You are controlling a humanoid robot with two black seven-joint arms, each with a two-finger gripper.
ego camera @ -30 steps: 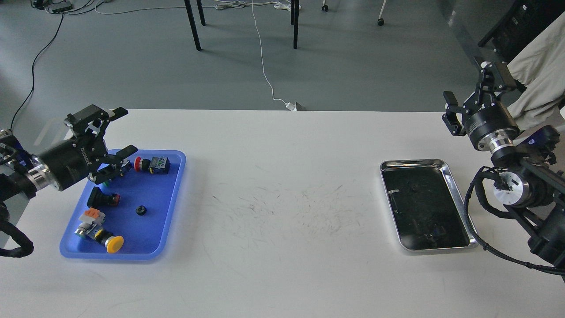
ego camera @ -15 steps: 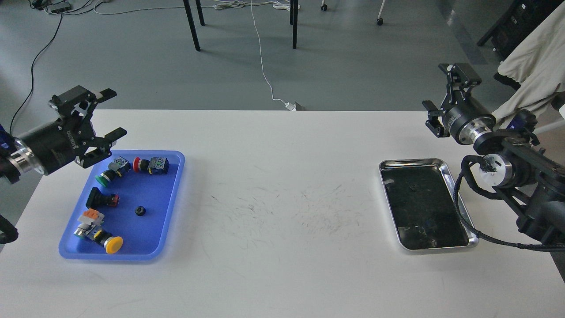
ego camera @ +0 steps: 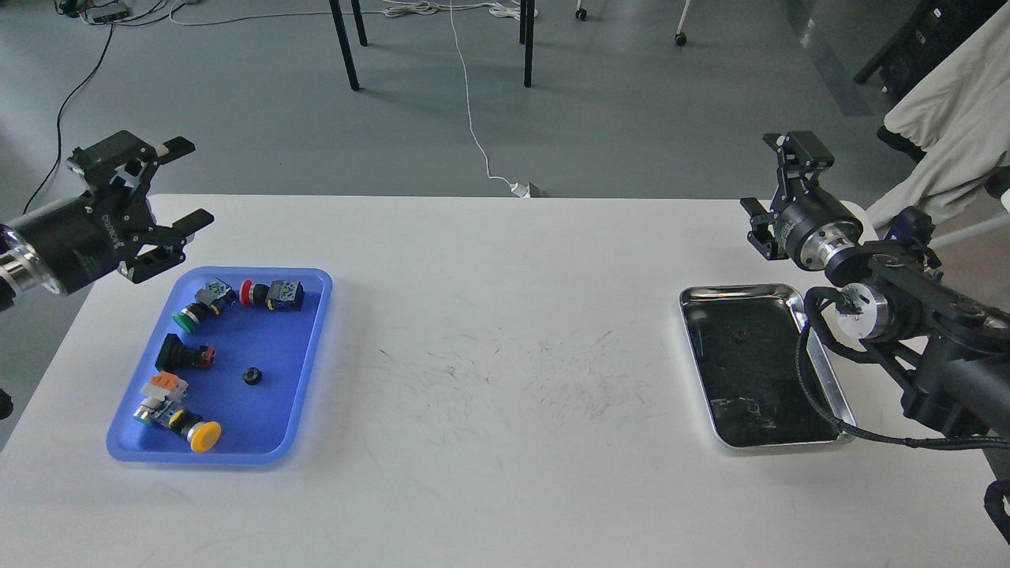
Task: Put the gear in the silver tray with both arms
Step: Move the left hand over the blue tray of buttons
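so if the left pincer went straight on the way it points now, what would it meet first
Probably nothing: the open black left pincer points up and right, past the white table's far edge; the way looks free, though depth is unclear.

A robotics lab or test workshop, by the look of it: a plain white scuffed surface (ego camera: pixel 505 379) stands on a bare grey floor (ego camera: pixel 237 102); loose white and black cables (ego camera: pixel 472 118) trail across that floor; black metal furniture legs (ego camera: pixel 344 43) stand behind; a blue plastic tray (ego camera: pixel 308 347) holds assorted industrial push-button switches (ego camera: pixel 272 294).
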